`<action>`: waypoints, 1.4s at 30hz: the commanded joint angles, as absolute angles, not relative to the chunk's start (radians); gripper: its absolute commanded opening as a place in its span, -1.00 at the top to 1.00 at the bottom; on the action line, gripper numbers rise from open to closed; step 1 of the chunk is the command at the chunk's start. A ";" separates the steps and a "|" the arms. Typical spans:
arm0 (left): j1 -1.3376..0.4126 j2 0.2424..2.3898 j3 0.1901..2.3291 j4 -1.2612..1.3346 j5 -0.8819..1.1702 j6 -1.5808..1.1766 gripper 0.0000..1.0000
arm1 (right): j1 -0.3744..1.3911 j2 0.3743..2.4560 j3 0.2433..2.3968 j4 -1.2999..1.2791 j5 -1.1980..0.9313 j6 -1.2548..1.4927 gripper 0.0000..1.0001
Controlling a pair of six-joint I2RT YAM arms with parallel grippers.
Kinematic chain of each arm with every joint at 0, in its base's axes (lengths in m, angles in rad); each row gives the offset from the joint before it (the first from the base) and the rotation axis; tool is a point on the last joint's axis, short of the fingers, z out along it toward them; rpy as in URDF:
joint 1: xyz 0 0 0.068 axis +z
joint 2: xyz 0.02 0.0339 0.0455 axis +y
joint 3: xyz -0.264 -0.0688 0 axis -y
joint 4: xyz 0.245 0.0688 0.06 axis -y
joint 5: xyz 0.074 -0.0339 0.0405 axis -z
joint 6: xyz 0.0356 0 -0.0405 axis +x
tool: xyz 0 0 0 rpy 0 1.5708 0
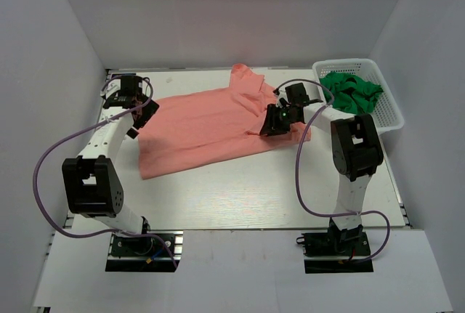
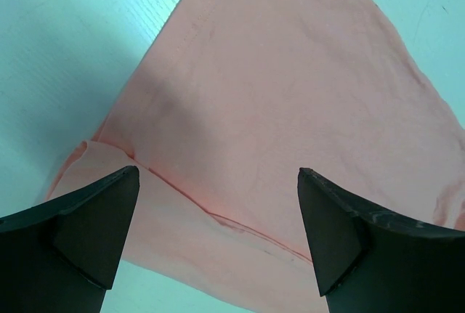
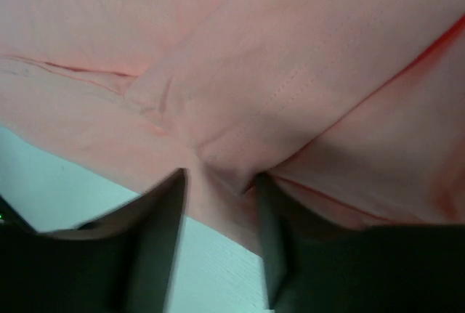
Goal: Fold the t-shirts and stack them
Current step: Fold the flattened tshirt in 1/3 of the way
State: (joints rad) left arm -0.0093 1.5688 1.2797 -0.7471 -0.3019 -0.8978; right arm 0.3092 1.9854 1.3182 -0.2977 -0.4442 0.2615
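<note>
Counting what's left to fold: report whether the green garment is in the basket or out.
In: the green garment lies crumpled, not folded, inside the white lattice basket, with none of it hanging over the rim.

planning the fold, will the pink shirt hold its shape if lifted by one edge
Likely floppy: the pink shirt lies flat with soft creases. It probably bunches when pinched; cloth puckers inside the right gripper. Looks thin, so likely light.

Salmon-pink shirt [image 1: 207, 128]: thin matt cloth (stitched hems). Right of it: basket [image 1: 393, 115] glossy white plastic lattice, green garment [image 1: 351, 91] soft crumpled cloth. Under it: table [image 1: 240, 197] smooth, white.
</note>
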 commanded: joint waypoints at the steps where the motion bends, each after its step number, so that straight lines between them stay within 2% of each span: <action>1: -0.005 1.522 1.267 -0.738 -0.322 -0.888 -1.00 | 0.313 1.991 1.342 -0.230 -0.443 0.317 0.20; 2: -0.005 1.522 1.267 -0.747 -0.322 -0.888 -1.00 | 0.314 1.991 1.348 -0.216 -0.446 0.325 0.32; 3: -0.005 1.522 1.267 -0.756 -0.322 -0.888 -1.00 | 0.313 1.990 1.350 -0.206 -0.448 0.337 0.54; 6: -0.005 1.522 1.267 -0.756 -0.331 -0.888 -1.00 | 0.314 1.993 1.382 -0.195 -0.445 0.359 0.73; 9: -0.005 1.522 1.258 -0.756 -0.331 -0.888 -1.00 | 0.314 2.005 1.420 -0.195 -0.448 0.364 0.76; 11: -0.005 1.522 1.258 -0.756 -0.331 -0.888 -1.00 | 0.314 2.036 1.457 -0.201 -0.456 0.360 1.00; 32: -0.005 1.578 1.246 -0.747 -0.298 -0.888 -1.00 | 0.383 2.282 1.801 -0.255 -0.465 0.233 1.00; 38: -0.005 1.578 1.246 -0.747 -0.298 -0.888 -1.00 | 0.402 2.295 1.841 -0.276 -0.480 0.169 0.65; 40: -0.005 1.578 1.246 -0.747 -0.288 -0.888 -1.00 | 0.416 2.299 1.851 -0.296 -0.460 0.132 0.34; 41: -0.005 1.578 1.246 -0.747 -0.288 -0.888 -1.00 | 0.417 2.298 1.870 -0.325 -0.439 0.115 0.04; 42: -0.005 1.578 1.246 -0.747 -0.288 -0.888 -1.00 | 0.420 2.299 1.887 -0.333 -0.433 0.106 -0.79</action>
State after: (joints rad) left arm -0.0093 1.5932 1.2499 -0.7494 -0.2970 -0.8974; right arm 0.4057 2.3032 1.8080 -0.3000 -0.4473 0.1864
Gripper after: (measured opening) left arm 0.997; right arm 0.611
